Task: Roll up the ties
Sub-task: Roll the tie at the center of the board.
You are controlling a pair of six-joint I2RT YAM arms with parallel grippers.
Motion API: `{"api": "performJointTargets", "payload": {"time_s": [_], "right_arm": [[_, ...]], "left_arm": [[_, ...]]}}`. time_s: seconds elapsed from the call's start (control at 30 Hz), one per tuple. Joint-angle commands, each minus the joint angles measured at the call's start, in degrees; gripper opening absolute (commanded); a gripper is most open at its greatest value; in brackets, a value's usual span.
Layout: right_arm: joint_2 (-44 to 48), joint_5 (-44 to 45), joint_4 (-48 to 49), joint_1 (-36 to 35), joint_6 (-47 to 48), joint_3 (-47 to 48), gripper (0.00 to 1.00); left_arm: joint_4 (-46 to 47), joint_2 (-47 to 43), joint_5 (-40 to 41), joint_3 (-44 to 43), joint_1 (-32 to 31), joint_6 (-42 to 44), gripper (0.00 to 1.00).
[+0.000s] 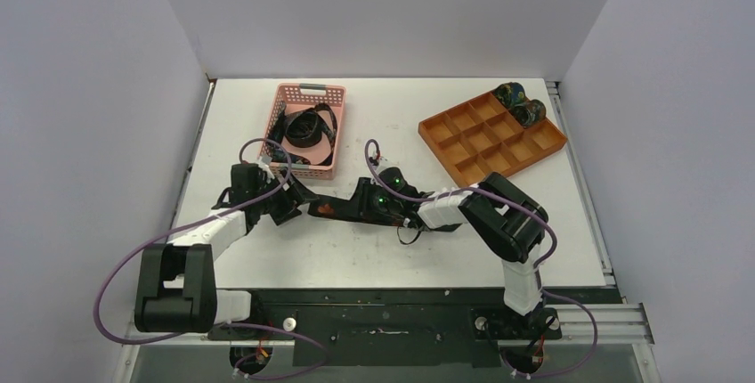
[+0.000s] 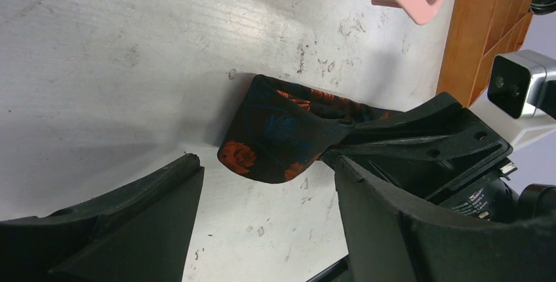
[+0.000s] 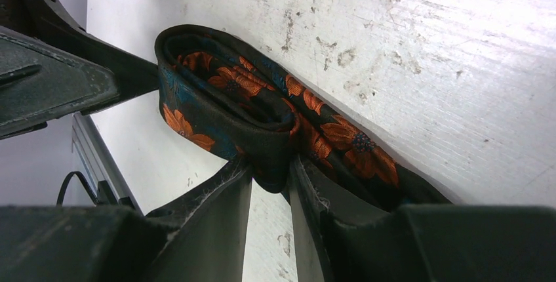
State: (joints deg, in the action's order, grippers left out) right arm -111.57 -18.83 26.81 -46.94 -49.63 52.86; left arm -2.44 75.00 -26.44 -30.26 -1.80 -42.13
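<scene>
Because a roll has to begin from a tight fold, the right gripper [image 3: 270, 170] is clenched on the doubled-over layers of the orange-flowered tie [image 3: 229, 95], pinching them edge-on so that the loop stands up from the tabletop [image 1: 463, 249] and does not slump flat. The tie lies between the two arms, nearer the tabletop's near edge than its far one. The left gripper [image 2: 265, 164] is released, its fingers spread on either side of the tie's loose end and touching nothing that I can see. It is probably placed there to steady the strip while the other arm winds. Two rolled ties [image 1: 519, 102] sit in the far compartments of the orange tray [image 1: 463, 147] by the far right corner, likely this one's destination. More unrolled ties [image 1: 307, 129] wait in the pink basket [image 1: 307, 93] near the far left edge
</scene>
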Motion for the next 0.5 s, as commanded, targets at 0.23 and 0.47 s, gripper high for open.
{"api": "performJointTargets", "payload": {"time_s": [0.23,0.47], "right_arm": [[-4.34,-1.53,3.41,-0.63,-0.29,-0.21,0.3],[-5.01,-2.17,4.38,-0.69,-0.36,-0.74,0.29]], "left_arm": [[3.18,2.94,-0.39,-3.69,-2.04,8.7,0.68],[5.67,7.64,-1.41,-4.33,-1.86,11.03,0.66]]}}
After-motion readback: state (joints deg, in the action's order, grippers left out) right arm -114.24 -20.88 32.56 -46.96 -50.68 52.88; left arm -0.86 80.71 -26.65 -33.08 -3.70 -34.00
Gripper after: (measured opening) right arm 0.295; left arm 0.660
